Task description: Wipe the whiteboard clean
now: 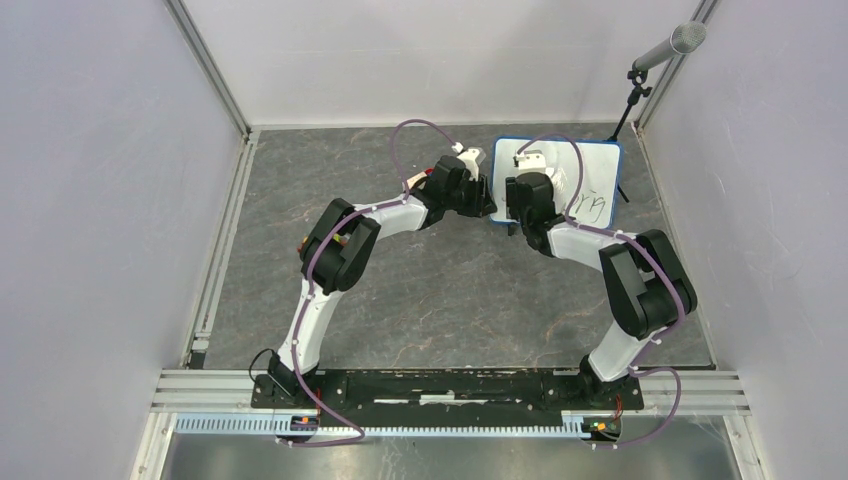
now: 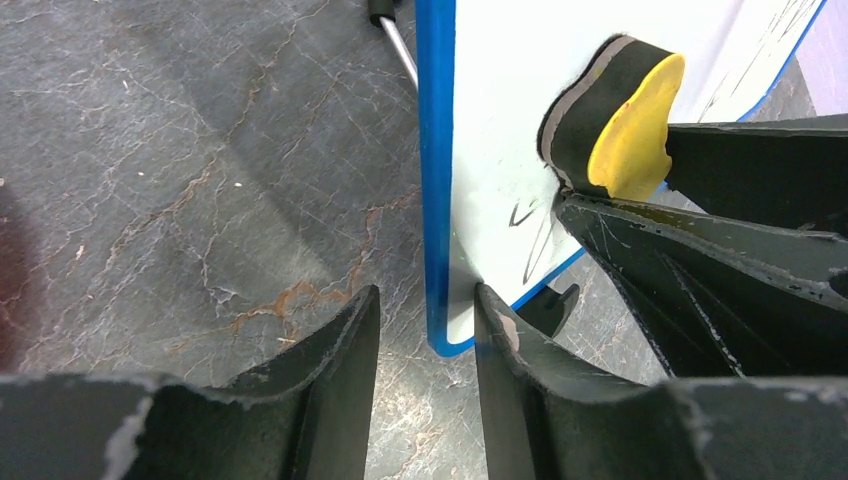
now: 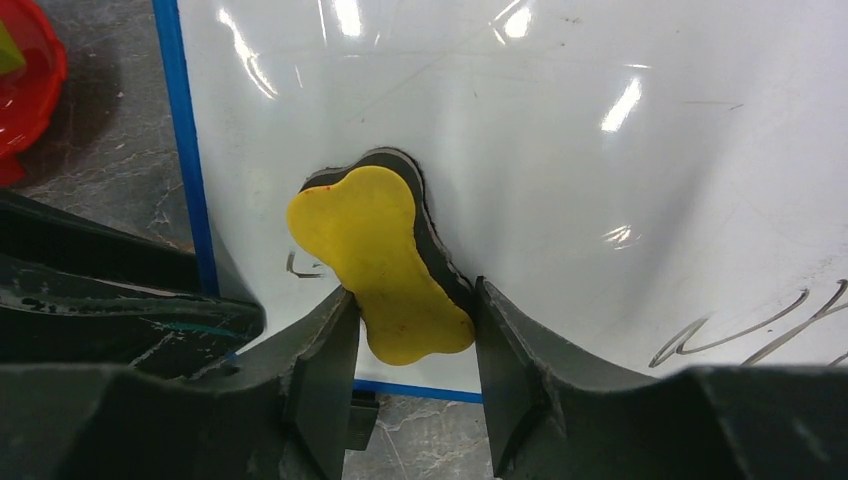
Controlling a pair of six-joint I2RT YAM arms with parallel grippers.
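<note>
The whiteboard (image 1: pixel 596 165), white with a blue rim, lies at the back right, with black handwriting (image 1: pixel 592 206) near its right side. My right gripper (image 1: pixel 520 207) is part open around a yellow bone-shaped eraser (image 3: pixel 380 250) with a black felt underside, which rests on the board (image 3: pixel 560 150) near its near-left corner. Strokes remain left of the eraser (image 3: pixel 300 268) and at the right (image 3: pixel 740 335). My left gripper (image 1: pixel 488 198) is open at that corner. In the left wrist view its jaws (image 2: pixel 425 300) straddle the blue rim; the right finger (image 2: pixel 500 330) touches the board (image 2: pixel 500 120), and the eraser (image 2: pixel 630 120) shows there too.
A microphone on a thin stand (image 1: pixel 668 48) rises behind the board's right corner. A metal rod (image 2: pixel 395 40) lies beside the board's left rim. A red round object (image 3: pixel 25 90) sits on the table left of the board. Grey walls enclose the marbled table (image 1: pixel 430 290).
</note>
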